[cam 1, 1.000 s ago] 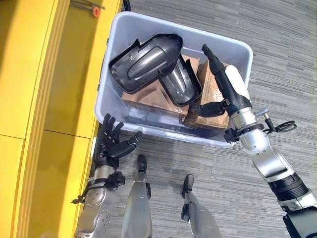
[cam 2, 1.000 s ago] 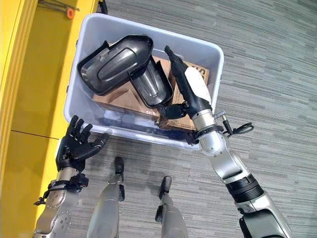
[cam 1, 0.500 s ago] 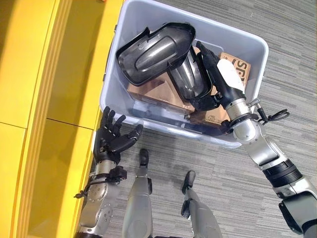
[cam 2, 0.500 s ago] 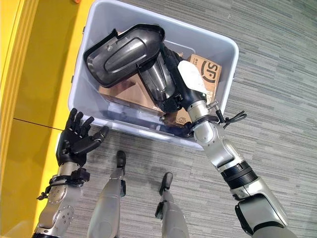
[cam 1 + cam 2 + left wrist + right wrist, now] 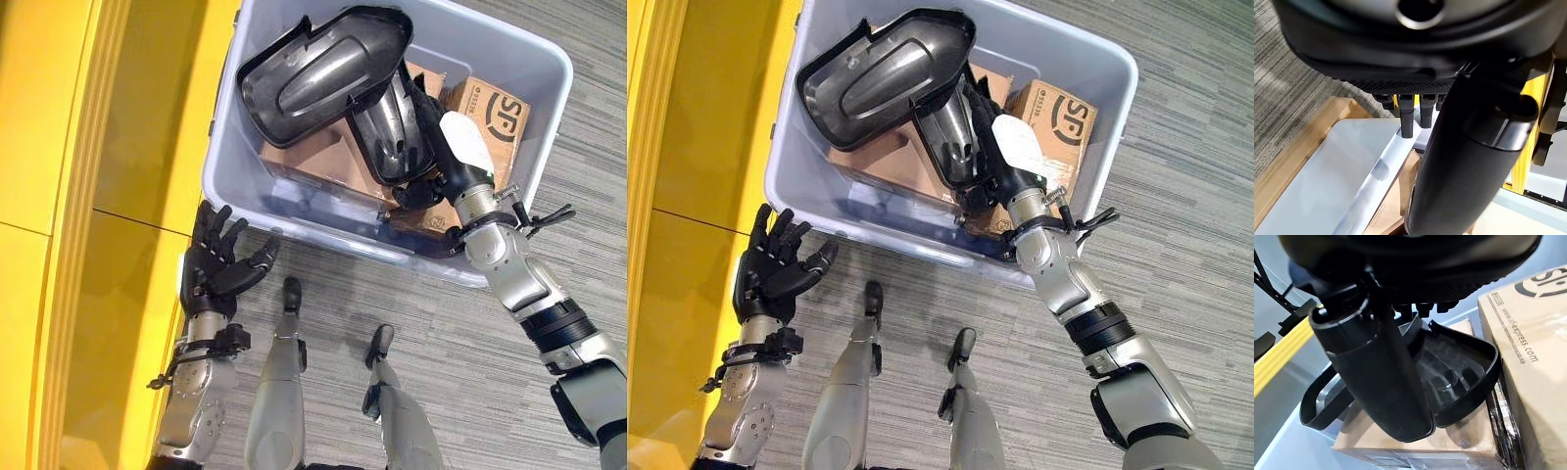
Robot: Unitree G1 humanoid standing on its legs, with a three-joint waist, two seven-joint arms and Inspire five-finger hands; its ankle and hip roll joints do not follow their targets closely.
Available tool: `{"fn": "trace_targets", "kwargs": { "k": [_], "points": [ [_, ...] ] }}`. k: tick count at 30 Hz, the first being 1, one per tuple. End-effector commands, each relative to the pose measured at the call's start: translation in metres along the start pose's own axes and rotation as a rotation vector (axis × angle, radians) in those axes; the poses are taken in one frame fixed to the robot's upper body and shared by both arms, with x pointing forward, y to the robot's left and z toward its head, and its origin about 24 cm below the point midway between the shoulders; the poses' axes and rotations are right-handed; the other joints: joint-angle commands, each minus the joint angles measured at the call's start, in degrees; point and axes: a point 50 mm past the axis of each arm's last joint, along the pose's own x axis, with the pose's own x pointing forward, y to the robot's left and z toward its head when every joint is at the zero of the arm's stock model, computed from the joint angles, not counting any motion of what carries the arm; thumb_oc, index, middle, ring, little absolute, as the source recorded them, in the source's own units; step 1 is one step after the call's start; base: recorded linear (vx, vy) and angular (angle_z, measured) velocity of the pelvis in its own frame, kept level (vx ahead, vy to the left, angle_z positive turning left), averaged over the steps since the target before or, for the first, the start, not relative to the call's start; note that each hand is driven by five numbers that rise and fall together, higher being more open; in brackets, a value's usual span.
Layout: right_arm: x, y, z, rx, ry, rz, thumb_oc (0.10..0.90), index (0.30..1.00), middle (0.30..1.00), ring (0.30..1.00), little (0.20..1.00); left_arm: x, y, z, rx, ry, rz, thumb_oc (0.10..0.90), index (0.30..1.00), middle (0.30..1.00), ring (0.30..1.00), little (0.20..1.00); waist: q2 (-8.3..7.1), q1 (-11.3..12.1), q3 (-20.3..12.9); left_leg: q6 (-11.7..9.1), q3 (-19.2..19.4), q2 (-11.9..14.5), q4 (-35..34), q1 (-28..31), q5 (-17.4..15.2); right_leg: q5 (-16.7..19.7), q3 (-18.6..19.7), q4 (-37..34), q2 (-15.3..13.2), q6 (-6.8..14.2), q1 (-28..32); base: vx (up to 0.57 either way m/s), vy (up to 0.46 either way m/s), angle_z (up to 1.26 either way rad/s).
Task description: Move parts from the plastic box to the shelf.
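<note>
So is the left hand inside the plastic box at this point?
No, the left hand hangs open outside the plastic box, over the floor beside its near wall.

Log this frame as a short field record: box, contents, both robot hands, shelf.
box: pale plastic box on grey floor, beside yellow shelf
contents: two black moulded parts, the smaller under the larger; brown cartons
right robot hand: inside box, fingers straight along the smaller part, no grasp seen
left robot hand: outside box at its near wall, fingers spread, holding nothing
parts on shelf: none seen
</note>
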Motion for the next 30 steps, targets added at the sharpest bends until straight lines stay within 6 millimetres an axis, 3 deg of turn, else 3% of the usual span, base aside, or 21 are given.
{"fn": "trace_targets", "kwargs": {
  "k": [1,18,25,30],
  "points": [
    [0.028,-0.050,0.041,-0.101,-0.194,-0.196,0.900,1.000,1.000,1.000,1.000,-0.001,-0.011,0.033,0.015,-0.151,-0.082,0.900,1.000,1.000,1.000,1.000,-0.43,-0.8,-0.3,-4.3,0.0,3.8,2.4,-4.4,1.2,-4.1,-1.6,1.9,-2.9,0.6,3.9,0.00,0.000,0.00],
    [0.046,-0.063,0.041,-0.332,-0.190,-0.217,0.900,1.000,1.000,1.000,1.000,0.001,-0.021,0.041,-0.028,-0.197,-0.108,0.900,1.000,1.000,1.000,1.000,-0.23,-1.4,-0.3,-4.0,-1.5,3.5,3.9,-10.0,0.7,-4.9,-1.4,3.3,-2.0,0.3,-1.2,0.00,-0.002,0.01],
    [0.049,-0.057,0.035,-0.378,-0.163,-0.192,0.900,1.000,1.000,1.000,1.000,0.002,-0.024,0.045,-0.047,-0.219,-0.117,0.900,1.000,1.000,1.000,1.000,0.27,-1.0,-0.3,-4.0,-1.8,2.9,3.7,-10.7,1.0,-5.2,-1.9,3.3,-2.0,0.4,-1.4,0.00,0.000,0.01],
    [0.049,-0.052,0.031,-0.382,-0.148,-0.172,0.900,1.000,1.000,1.000,1.000,0.002,-0.029,0.058,-0.060,-0.288,-0.144,0.900,1.000,1.000,1.000,1.000,0.61,-0.6,-0.3,-3.9,-2.1,2.5,3.1,-10.6,1.2,-5.5,-2.3,3.3,-2.0,0.4,-1.1,0.00,0.002,0.06]
  ]
}}
